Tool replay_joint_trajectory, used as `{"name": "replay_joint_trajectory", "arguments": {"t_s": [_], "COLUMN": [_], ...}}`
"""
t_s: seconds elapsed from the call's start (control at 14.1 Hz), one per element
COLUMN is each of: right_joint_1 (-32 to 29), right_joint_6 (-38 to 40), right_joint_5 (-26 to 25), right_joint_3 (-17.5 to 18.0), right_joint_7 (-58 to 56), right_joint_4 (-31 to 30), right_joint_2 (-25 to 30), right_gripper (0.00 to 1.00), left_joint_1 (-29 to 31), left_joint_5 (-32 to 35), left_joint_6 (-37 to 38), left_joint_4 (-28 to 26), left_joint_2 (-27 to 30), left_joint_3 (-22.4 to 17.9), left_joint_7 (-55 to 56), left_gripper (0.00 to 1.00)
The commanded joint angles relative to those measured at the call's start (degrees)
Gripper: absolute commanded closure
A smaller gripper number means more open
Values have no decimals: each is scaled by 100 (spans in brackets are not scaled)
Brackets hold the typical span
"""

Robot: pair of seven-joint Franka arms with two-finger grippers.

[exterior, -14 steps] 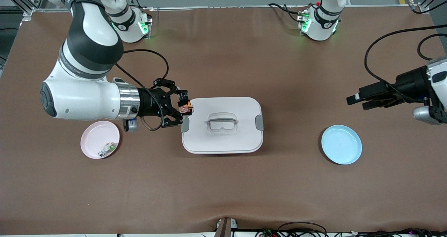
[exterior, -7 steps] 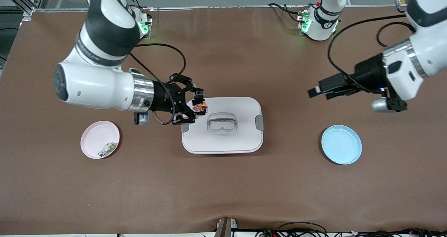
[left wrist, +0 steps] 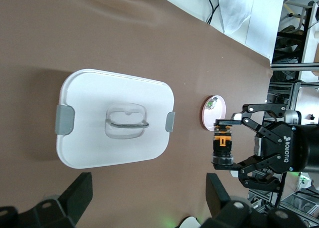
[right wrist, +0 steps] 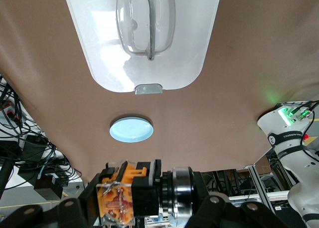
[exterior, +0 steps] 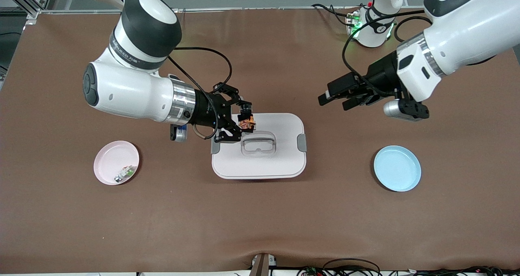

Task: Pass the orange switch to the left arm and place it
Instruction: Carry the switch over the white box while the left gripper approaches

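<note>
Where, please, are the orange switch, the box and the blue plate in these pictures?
orange switch point(exterior: 246, 123), front view, its orange end.
box point(exterior: 280, 156), front view, bare lid beside the handle.
blue plate point(exterior: 397, 168), front view, its middle.

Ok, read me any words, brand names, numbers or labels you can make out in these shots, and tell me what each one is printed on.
"ROBOTIQ": white lettering on the black body of the right gripper, seen in the left wrist view, where it is shut on the orange switch.
Lettering on the black band of the right arm in the front view: too small to read.
The box, pink plate and blue plate show no text.
</note>
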State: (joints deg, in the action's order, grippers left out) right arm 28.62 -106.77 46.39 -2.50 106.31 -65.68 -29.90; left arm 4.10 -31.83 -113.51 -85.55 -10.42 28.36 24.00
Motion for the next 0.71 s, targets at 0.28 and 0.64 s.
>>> {"name": "replay_joint_trajectory", "arguments": {"t_s": [0.28,0.64], "right_joint_1": [117,39], "right_joint_6": [-11,7], "right_joint_5": [143,99], "right_joint_3": [-58,-67], "right_joint_7": [65,-338], "right_joint_4": [73,-110], "right_joint_2": [-24,-24], "right_gripper": [100,100], "left_joint_1": [-585,-1103], "left_joint_5": [19,-78], "left_joint_6": [-558,-1321], "left_joint_4": [21,21], "left_joint_2": [-320,-530], "left_joint_3": [21,21], "left_joint_7": [554,947], "left_gripper": [0,0]}}
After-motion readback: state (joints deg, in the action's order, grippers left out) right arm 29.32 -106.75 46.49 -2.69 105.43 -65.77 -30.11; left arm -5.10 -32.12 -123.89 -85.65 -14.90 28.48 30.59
